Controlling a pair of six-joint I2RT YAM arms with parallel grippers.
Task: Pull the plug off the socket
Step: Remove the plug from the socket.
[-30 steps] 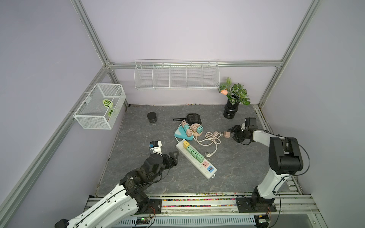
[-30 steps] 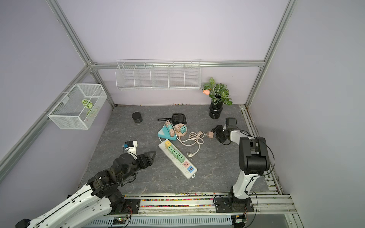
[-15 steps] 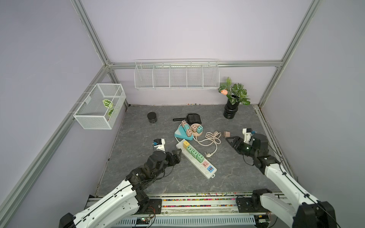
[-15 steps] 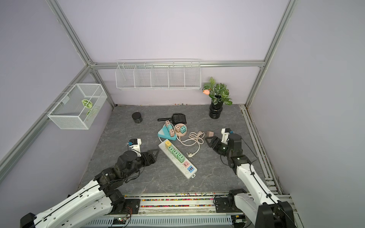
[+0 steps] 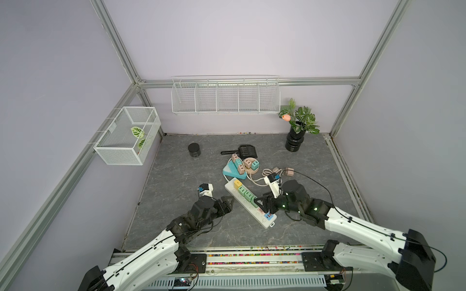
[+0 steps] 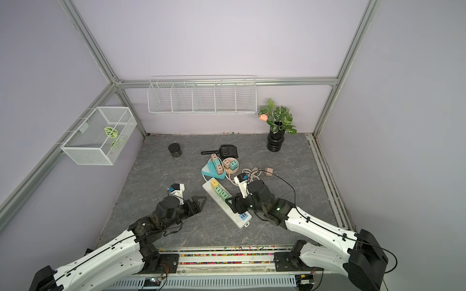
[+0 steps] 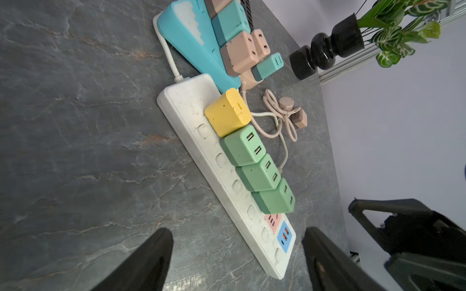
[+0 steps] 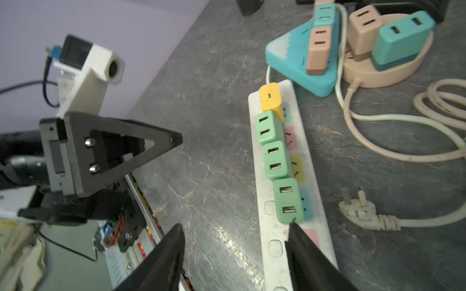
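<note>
A white power strip lies slantwise mid-table, the socket here. A yellow plug and three green plugs sit in it in a row. My left gripper hovers open just left of the strip, nothing between its fingers; in the left wrist view the strip's near end lies between them. My right gripper is open over the strip's near end. In the right wrist view one fingertip is at the edge of the nearest green plug; the other hangs over bare table.
Behind the strip lie a teal triangular socket and a round beige socket, both holding plugs, with coiled cables. A loose white plug lies right of the strip. Black scoop, jar and plant vase stand at the back.
My right arm has swung from the back right of the table forward and left, to the strip's near end. My left gripper has edged closer to the strip.
</note>
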